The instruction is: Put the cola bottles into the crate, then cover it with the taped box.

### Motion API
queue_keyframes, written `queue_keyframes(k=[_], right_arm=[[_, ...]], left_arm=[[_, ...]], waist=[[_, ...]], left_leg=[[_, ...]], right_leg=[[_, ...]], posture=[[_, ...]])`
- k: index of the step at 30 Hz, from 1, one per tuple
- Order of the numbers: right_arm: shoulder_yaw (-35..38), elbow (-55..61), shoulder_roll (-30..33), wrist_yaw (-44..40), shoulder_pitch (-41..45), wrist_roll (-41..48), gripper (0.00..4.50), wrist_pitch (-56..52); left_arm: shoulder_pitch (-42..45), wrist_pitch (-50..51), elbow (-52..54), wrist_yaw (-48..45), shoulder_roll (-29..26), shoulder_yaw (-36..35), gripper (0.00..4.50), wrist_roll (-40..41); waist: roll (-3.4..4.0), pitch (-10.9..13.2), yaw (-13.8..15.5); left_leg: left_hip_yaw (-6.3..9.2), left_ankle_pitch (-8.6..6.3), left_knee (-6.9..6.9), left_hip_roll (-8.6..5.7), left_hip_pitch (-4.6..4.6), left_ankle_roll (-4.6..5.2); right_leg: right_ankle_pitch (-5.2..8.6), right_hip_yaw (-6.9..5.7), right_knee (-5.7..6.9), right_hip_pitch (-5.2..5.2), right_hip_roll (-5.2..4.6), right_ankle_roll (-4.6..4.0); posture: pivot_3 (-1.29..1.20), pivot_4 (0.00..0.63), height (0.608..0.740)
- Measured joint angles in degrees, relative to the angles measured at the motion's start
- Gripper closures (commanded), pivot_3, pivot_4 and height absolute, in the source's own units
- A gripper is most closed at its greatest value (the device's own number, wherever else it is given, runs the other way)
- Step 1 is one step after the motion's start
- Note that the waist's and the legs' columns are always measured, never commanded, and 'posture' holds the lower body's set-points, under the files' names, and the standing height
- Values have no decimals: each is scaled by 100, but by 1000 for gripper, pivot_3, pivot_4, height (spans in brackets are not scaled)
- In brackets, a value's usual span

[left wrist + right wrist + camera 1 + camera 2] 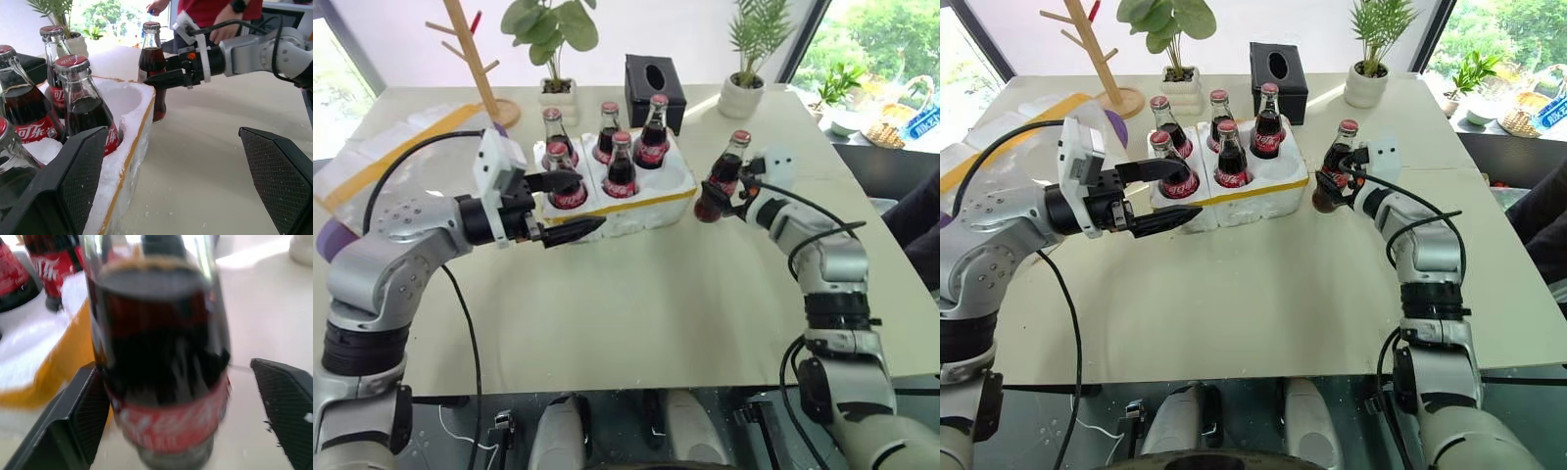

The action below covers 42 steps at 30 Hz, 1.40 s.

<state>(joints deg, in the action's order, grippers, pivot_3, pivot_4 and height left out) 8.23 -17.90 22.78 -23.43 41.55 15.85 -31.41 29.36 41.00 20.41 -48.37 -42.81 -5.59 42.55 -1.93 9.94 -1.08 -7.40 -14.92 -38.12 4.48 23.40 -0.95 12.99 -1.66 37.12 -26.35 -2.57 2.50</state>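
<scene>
From the head camera I see my left gripper [570, 206] level over the desk [656, 294], its two black fingers spread wide at the near left corner of the crate [651, 201]. One finger lies across the near-left bottle [565, 179]; the other reaches along the crate's yellow-taped side. Beyond that gripper, four more cola bottles [622, 166] stand upright in the wells, and one near-right well is bare foam. My right gripper [729, 199] sits just off the crate's right end, with the sixth bottle [722, 176] tilted between its fingers, base on the desk. Far to the left of my left gripper, the taped box [386, 152] lies at the desk edge. Behind the crate stand a black tissue box [654, 86], two potted plants [553, 49] and a wooden stand [475, 59].

In the left wrist view my own fingers [73, 186] stand well apart, one above the crate's top and the other over bare desk. Bottles rise just past the near finger. Further ahead the right gripper's fingers [166, 78] flank the sixth bottle's body, beside the crate's far corner. A person in a red top [210, 10] stands beyond the desk.

In the right wrist view the sixth bottle [161, 357] stands between my fingers [80, 416]: one finger touches the glass, the other stands clear, so the grip is not closed on it. The crate's yellow band [68, 357] is just beyond that touching finger.
</scene>
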Motion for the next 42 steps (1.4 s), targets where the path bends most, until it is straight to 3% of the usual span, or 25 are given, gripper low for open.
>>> queue_keyframes(k=[1, 2, 10, 14, 21, 33, 35, 37, 42], right_arm=[[-7, -110, 1, -19, 58, -8, 1698, 84], [-29, -245, 25, -64, 122, -61, 1857, 182], [200, -582, 310, -402, 1001, 86, 1837, 515], [259, 87, 257, -805, 1479, 540, 1837, 296], [-367, 862, 57, -1180, 1067, 773, 1837, -335], [-1023, 299, -31, -1234, 838, 161, 1837, -9], [-1119, 8, -118, -1241, 836, 41, 787, 65], [-1179, -179, -183, -1293, 833, -9, 67, 117], [-1161, 54, 47, -1547, 826, 59, 67, -119]], left_arm=[[-6, 0, 9, 3, 0, -1, 0, 0], [-36, 0, 31, 13, -4, -21, 0, 1], [-223, 13, 107, 117, -40, -149, 0, 7], [-225, 14, 182, 140, -40, -191, 0, 17], [-226, 19, 197, 225, -46, -194, 0, 15], [-275, 23, 230, 243, -99, -210, 0, 18], [-276, 23, 230, 242, -100, -211, 0, 18], [-280, 24, 230, 239, -125, -216, 0, 18], [-718, 265, 409, 185, -556, -720, 0, 266]], waist=[[0, 0, 0], [0, 0, 10], [37, 27, -11], [37, 27, -57], [37, 27, -3], [36, 27, 10], [36, 27, 9], [36, 27, 16], [37, 27, -3]], left_leg=[[0, 0, 0, 0, 0, 0], [1, 0, 0, 0, 1, 0], [-7, 1, 0, 1, 11, -1], [-2, 1, 3, 15, 5, -1], [-8, 1, -2, 3, 8, -1], [-6, 1, -2, 2, 8, -1], [-7, 1, -2, 2, 8, -1], [-7, 1, -2, 2, 9, -1], [-8, 1, -1, 5, 8, -1]], right_leg=[[0, 0, 0, 0, 0, 0], [0, -1, 0, 1, -1, 0], [-1, 4, 5, -16, -1, 1], [0, 2, 9, -14, 13, -1], [-1, 1, 7, -11, -5, 1], [-1, 0, 7, -11, -2, 1], [-1, 0, 7, -11, -3, 0], [-1, 0, 7, -11, -3, 1], [-1, 1, 8, -14, -3, 0]], posture=[[0, 150, 740], [0, 150, 740], [0, 150, 740], [0, 150, 740], [0, 150, 740], [0, 150, 740], [0, 150, 740], [0, 150, 740], [0, 150, 740]])
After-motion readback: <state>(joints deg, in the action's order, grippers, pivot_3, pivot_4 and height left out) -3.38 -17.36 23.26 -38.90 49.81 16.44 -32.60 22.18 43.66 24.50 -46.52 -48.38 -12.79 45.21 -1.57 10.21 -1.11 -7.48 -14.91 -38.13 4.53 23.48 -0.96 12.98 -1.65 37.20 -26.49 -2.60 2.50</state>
